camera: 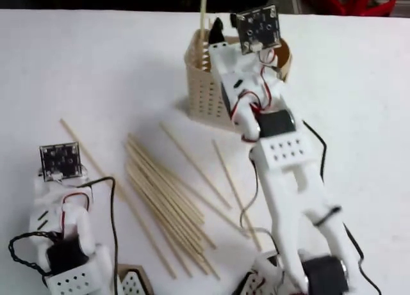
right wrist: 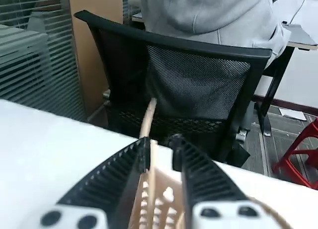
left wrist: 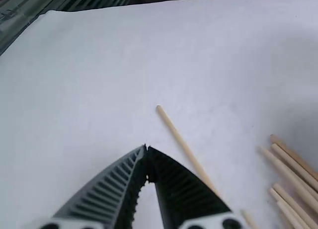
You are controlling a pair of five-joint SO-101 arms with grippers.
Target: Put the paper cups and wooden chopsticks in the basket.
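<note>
1. Standing upright in the cream perforated basket [camera: 202, 93] at the far middle of the white table [camera: 365, 116], the upright chopstick [camera: 204, 13] rises well above the rim with its long axis vertical.
2. The right gripper [camera: 216, 34] hangs over the basket, with its fingers parted by a narrow gap.
3. In the right wrist view the upright chopstick [right wrist: 149, 119] passes through that gap and lies against one finger [right wrist: 126, 169]. The other finger stands clear of it, so the stick is not pinched.
4. A brown curved edge [camera: 285, 59] shows at the basket's side beside the right arm. I cannot tell whether it is a paper cup.
5. The chopstick pile [camera: 170, 202] lies flat on the table, nearer the arms than the basket. Its sticks run roughly parallel on a diagonal from far left to near right.
6. Two loose chopsticks [camera: 195, 167] lie singly between the pile and the right arm, on much the same diagonal.
7. The lone chopstick [left wrist: 186, 149] lies flat to the pile's left, with one end pointing away past the left gripper [left wrist: 146, 149].
8. The left gripper's jaws meet tip to tip, hold nothing, and sit just beside the lone chopstick.
</note>
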